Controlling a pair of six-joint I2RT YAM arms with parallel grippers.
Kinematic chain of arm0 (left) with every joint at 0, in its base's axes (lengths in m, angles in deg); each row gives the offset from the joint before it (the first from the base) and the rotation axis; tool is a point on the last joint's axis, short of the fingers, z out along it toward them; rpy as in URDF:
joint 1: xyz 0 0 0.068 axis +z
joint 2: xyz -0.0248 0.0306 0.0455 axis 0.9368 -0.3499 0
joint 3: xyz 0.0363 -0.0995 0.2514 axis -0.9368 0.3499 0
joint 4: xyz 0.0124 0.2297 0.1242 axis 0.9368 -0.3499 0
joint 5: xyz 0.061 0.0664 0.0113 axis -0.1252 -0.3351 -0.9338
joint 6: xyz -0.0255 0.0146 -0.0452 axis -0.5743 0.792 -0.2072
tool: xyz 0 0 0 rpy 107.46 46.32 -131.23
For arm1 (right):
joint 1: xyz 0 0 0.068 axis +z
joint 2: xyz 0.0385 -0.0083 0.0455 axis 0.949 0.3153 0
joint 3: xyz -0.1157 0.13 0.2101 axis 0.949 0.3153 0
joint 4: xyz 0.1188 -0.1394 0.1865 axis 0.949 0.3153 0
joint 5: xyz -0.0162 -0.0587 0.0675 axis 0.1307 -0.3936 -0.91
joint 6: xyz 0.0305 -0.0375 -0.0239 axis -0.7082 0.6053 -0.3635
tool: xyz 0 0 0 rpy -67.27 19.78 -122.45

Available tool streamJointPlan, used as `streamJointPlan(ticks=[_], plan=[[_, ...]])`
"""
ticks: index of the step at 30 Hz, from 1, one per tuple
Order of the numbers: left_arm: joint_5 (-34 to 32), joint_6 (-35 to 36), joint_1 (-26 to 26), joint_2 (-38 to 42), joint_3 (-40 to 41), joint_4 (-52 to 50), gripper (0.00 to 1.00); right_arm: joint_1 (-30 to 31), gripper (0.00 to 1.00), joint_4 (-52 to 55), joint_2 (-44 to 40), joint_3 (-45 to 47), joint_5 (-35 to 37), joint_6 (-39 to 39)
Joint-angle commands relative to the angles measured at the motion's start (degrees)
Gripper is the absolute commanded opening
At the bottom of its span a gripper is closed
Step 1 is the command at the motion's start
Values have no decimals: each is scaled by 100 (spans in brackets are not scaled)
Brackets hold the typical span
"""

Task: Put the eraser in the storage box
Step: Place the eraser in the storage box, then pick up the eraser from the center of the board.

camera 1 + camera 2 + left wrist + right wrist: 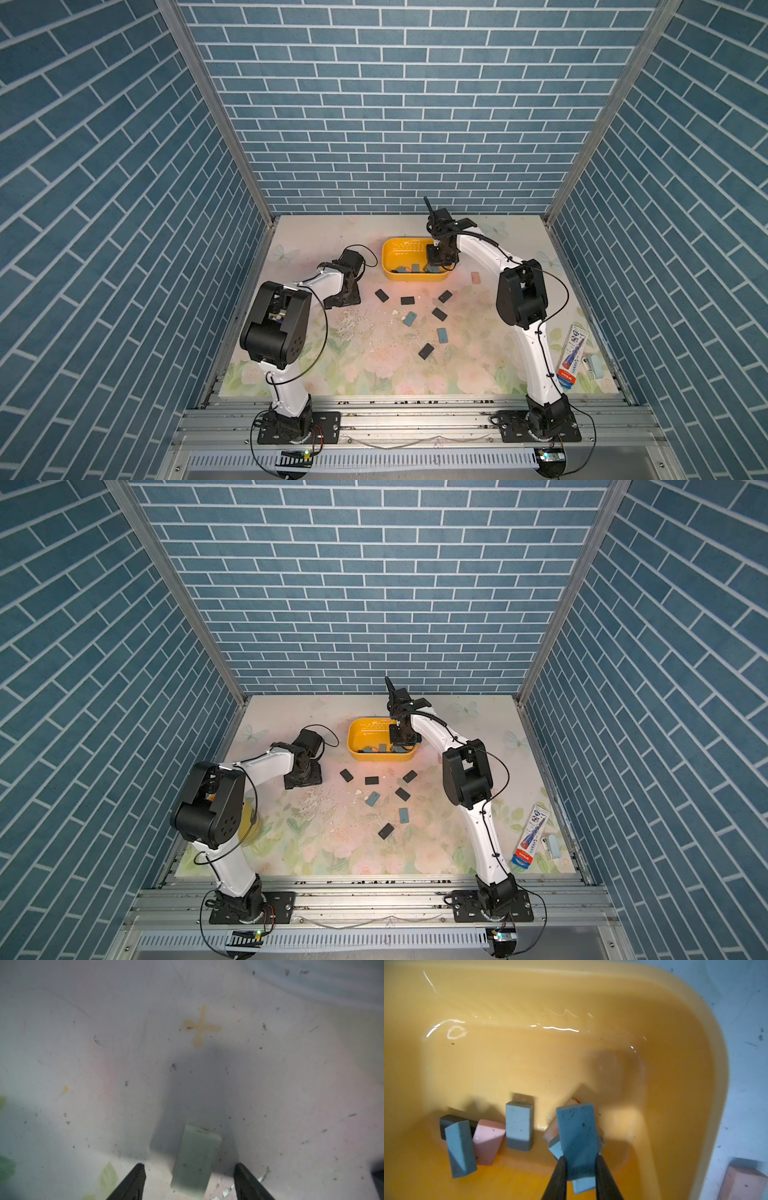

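Note:
The storage box [399, 253] [361, 737] is a shallow yellow tub at the back middle of the mat. My right gripper [580, 1157] hangs over its right end, shut on a dark blue eraser [576, 1132]. Several blue, pink and black erasers lie on the box floor [529, 1064] below it. My left gripper [189, 1164] points down at the mat left of the box. It stands open around a pale green eraser [195, 1159], with a gap on each side. In both top views the left wrist hides that eraser.
Several black erasers [407, 300] and two blue ones [409, 318] lie scattered on the floral mat in front of the box. A pink eraser [476, 277] [743, 1182] lies right of it. A printed package [571, 353] lies at the front right. A yellow cup [249, 816] shows behind the left arm.

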Motion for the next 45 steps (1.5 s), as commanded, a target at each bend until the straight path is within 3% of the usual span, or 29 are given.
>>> streamJointPlan(ticks=[1, 14, 30, 45], plan=[[82, 51, 69, -131, -4, -1, 65, -14, 16, 250, 127, -132, 60, 144], [183, 49, 105, -253, 1, 12, 53, 12, 40, 247, -62, -102, 90, 119], [280, 50, 113, -381, -22, 20, 34, 126, 56, -6, -1081, 581, 381, 169], [426, 42, 113, -319, 4, 61, 21, 195, 60, -865, -2927, 2790, 931, -77]])
